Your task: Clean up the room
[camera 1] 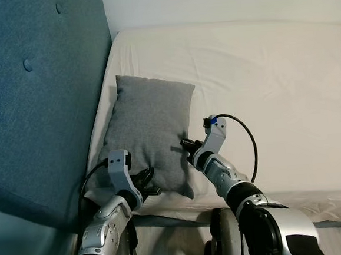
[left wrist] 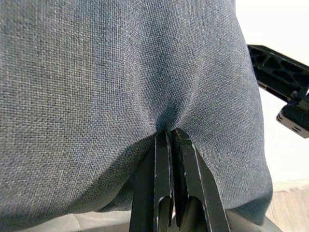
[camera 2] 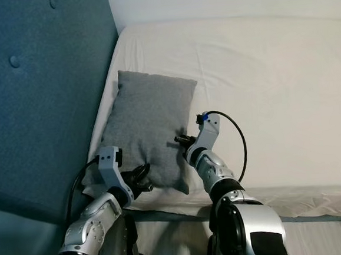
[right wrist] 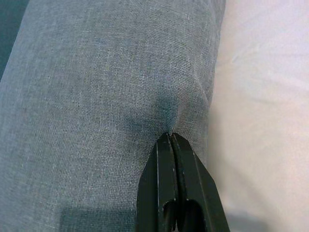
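Both grippers pinch the grey pillow on the bed.

The pillow lies on the white mattress, just beside the blue headboard, long axis running along it. The left gripper nips the pillow's near edge, fingers pressed together; the right gripper nips its edge away from the headboard likewise.

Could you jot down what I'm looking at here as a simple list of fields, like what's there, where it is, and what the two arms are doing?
Place: white bed beside a blue padded headboard
Main item: grey pillow, lying on the bed next to the headboard
Left gripper: jaws shut, pinching the pillow's near edge
Right gripper: jaws shut, pinching the pillow's right side
Pillow fabric: puckered where each gripper pinches it
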`<state>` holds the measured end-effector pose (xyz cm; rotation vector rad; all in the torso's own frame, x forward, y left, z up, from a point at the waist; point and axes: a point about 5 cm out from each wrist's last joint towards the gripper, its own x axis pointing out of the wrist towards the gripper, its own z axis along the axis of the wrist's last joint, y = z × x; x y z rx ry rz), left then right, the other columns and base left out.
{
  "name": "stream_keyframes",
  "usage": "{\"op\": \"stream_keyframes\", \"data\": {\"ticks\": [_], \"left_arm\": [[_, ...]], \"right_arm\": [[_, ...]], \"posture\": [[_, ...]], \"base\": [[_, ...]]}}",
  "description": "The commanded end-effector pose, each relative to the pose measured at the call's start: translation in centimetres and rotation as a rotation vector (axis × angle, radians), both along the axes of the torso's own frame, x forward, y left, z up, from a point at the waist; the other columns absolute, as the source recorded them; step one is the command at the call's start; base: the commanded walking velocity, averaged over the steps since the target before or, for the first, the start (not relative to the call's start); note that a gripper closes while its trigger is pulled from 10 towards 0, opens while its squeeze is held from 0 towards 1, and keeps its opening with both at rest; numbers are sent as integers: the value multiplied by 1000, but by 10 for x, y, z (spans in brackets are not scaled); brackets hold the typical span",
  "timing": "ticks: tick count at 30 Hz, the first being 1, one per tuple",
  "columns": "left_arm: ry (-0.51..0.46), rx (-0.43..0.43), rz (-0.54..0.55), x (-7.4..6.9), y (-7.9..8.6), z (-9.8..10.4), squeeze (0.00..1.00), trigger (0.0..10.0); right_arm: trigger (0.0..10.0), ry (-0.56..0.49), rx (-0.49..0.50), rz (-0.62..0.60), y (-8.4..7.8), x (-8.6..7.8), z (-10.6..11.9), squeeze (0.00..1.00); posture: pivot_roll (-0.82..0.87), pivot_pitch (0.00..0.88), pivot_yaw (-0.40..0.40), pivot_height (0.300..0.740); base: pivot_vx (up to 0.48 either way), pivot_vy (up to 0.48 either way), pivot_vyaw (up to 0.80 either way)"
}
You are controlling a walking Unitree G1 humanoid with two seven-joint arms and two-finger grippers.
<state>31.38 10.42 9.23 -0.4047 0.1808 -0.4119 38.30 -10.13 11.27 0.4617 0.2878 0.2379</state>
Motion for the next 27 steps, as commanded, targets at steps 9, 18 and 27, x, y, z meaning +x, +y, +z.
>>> {"op": "stream_keyframes", "data": {"ticks": [9, 18, 27], "left_arm": [[-105, 42, 115, 14, 1, 18, 0, 0], [-59, -3, 84, 0, 18, 5, 0, 0], [-60, -36, 173, -5, 31, 2, 0, 0]], "right_arm": [[0, -139, -110, 0, 3, 13, 32, 0], [10000, -134, -146, -242, -42, 9, 20, 0], [10000, 27, -180, -494, -99, -14, -18, 0]], "posture": [[111, 350, -59, 585], [116, 342, -56, 585], [122, 339, -54, 585]], "base": [[0, 0, 0], [0, 0, 0], [0, 0, 0]]}}
